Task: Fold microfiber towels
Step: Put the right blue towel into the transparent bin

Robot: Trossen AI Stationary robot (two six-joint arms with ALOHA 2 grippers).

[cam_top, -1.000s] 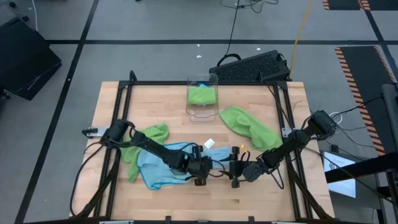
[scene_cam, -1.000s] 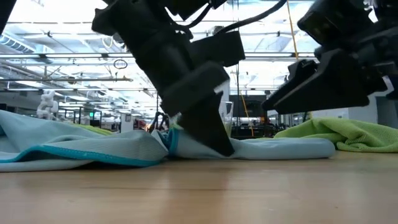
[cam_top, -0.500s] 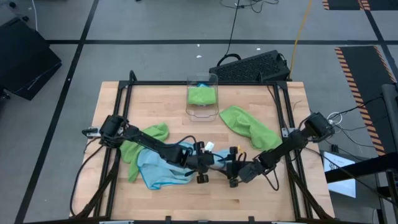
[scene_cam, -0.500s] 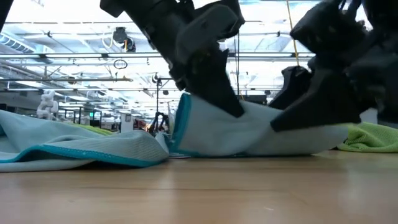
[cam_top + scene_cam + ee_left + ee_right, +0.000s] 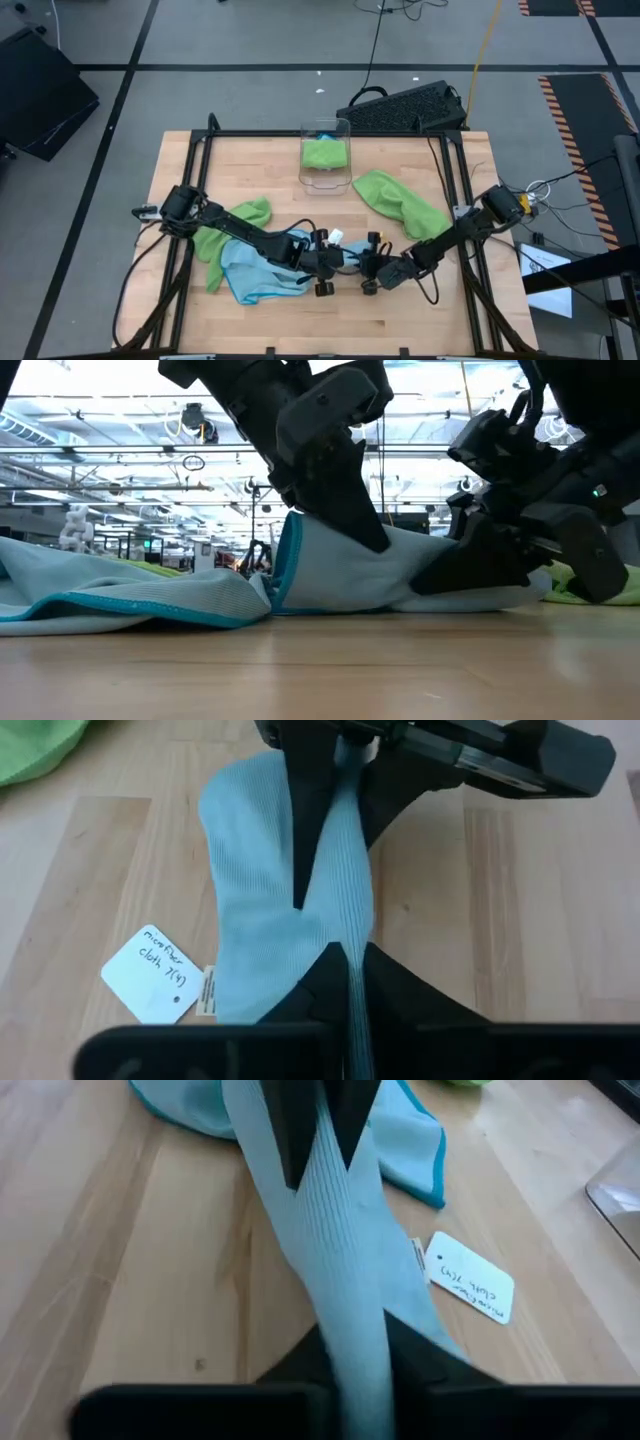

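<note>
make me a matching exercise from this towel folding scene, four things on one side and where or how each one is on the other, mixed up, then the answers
Things
1. light blue towel
2. white tag
3. clear plastic bin
4. loose green towel

Places or states
A. at the table's far edge, holding a green cloth
B. lying alone on the table's right part, touched by neither gripper
C. pinched by both the left gripper and the right gripper
D. flat on the wood, with handwriting on it

Pairs: 1-C, 2-D, 3-A, 4-B
</note>
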